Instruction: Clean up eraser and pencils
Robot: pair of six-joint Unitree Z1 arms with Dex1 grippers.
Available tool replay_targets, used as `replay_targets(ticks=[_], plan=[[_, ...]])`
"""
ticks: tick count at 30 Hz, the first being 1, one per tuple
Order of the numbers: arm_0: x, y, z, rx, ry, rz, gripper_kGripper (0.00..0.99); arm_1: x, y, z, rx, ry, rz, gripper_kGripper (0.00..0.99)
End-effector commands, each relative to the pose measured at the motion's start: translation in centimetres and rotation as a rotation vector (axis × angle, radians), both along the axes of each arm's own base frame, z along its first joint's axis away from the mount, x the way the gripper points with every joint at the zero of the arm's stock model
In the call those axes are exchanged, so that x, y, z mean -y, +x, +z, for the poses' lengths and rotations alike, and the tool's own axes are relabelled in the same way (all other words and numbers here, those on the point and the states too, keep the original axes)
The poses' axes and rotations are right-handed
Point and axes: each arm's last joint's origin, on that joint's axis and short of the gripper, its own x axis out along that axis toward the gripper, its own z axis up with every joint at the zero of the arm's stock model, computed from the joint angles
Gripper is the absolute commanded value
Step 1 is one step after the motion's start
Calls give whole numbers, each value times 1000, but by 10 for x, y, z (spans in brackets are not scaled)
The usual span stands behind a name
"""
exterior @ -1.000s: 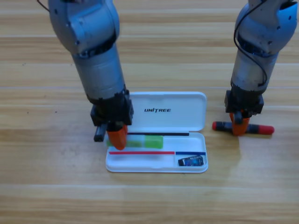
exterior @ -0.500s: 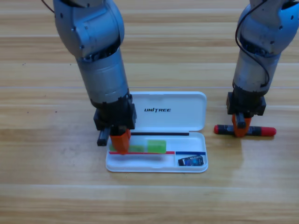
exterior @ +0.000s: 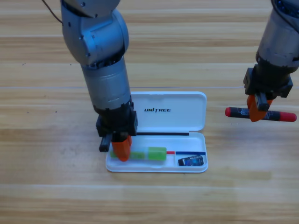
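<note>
left gripper (exterior: 122, 150) pinching green pencil (exterior: 148, 154) in case (exterior: 202, 112); right gripper (exterior: 256, 110) pinching black pencil (exterior: 260, 114) mid-barrel | stiff, light, likely slippery

Left tool (exterior: 122, 151) on green pencil (exterior: 149, 154) in case (exterior: 187, 116); right tool (exterior: 256, 109) apparently grips black pencil (exterior: 261, 114).

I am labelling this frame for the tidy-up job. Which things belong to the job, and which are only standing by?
Belong to the job:
- eraser, in the case
- green pencil, in the case under the left gripper
- black pencil, held off the table by the right gripper

Standing by:
- white case
- wooden table
</note>
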Motion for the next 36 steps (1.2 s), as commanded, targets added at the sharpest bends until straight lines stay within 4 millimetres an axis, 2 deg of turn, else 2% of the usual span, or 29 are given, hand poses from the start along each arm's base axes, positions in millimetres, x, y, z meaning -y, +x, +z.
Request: replay_targets(ticks=[1,3,5,6,7,9,19,21,23,27,30,33,36], plan=[[9,-6,-19,-43,26,-12,0,-13,-22,1,-40,11,41,0],[8,-6,-20,-50,32,-11,0,-14,-23,0,-46,15,40,0],[7,-8,-19,-51,35,-11,635,-14,-24,1,-46,15,42,0],[7,-9,-19,-54,37,-12,870,-15,-25,1,-46,15,42,0],[6,-9,-18,-54,37,-11,942,-15,-25,1,-46,17,42,0],[5,-9,-18,-54,37,-11,982,-15,-25,1,-47,18,42,0],[3,-12,-15,-56,37,-12,988,-22,-34,6,-54,45,59,0],[1,-13,-7,-46,27,-15,989,-28,-38,8,-50,51,74,0],[-4,-15,10,-31,3,-25,989,-37,-43,8,-48,56,89,0],[-45,-18,77,76,-91,22,990,-61,-45,1,-49,58,117,0],[-96,-24,118,157,-150,76,990,-85,-44,-7,-44,61,139,0],[-148,-26,135,178,-215,139,990,-108,-39,-20,-35,57,160,0],[-191,-24,132,160,-265,194,990,-127,-32,-36,-34,52,174,0]])
